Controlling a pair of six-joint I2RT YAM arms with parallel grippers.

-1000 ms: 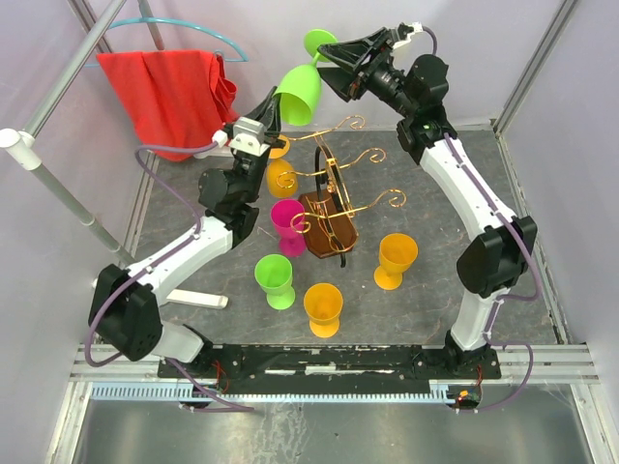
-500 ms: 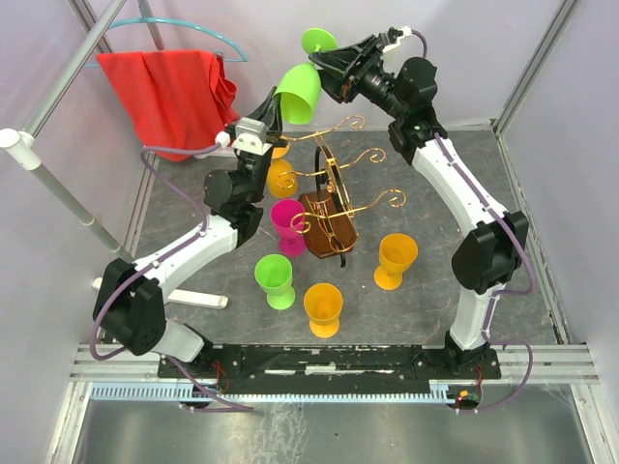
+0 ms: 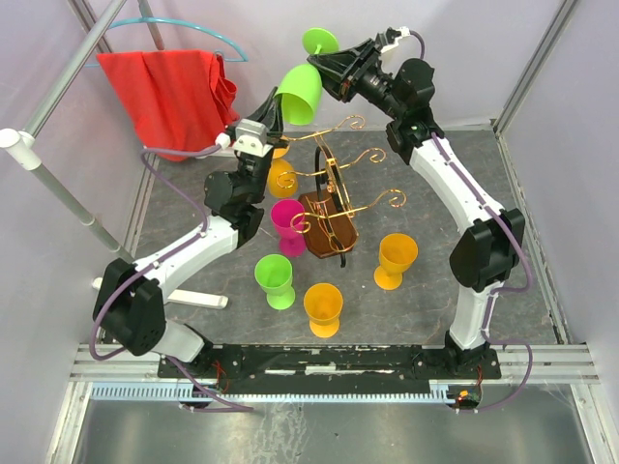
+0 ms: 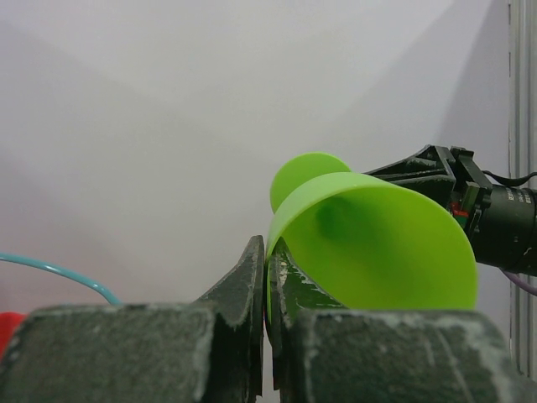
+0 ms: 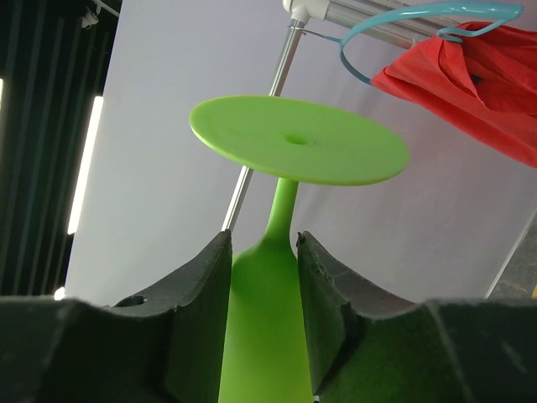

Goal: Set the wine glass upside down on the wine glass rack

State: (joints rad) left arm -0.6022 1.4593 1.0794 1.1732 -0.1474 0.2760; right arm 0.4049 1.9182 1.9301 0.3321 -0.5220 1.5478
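Observation:
A lime green wine glass (image 3: 300,92) hangs in the air above the back of the gold wire rack (image 3: 334,179) on its dark wooden base (image 3: 327,227). The glass is tilted, its foot up and to the right, its mouth down and to the left. My left gripper (image 3: 274,104) is shut on the bowl's rim (image 4: 289,214). My right gripper (image 3: 326,66) is closing around the top of the bowl, just below the stem; in the right wrist view the foot (image 5: 298,138) stands above its fingers (image 5: 205,285).
An orange glass (image 3: 281,177) hangs on the rack's left arm. A pink glass (image 3: 287,224), a green one (image 3: 275,280) and two orange ones (image 3: 323,307) (image 3: 396,259) stand around the base. A red cloth (image 3: 174,92) hangs on a hanger at the back left.
My right gripper has moved a little left along the glass and closed in on the top of the bowl. The glass and left gripper have barely moved.

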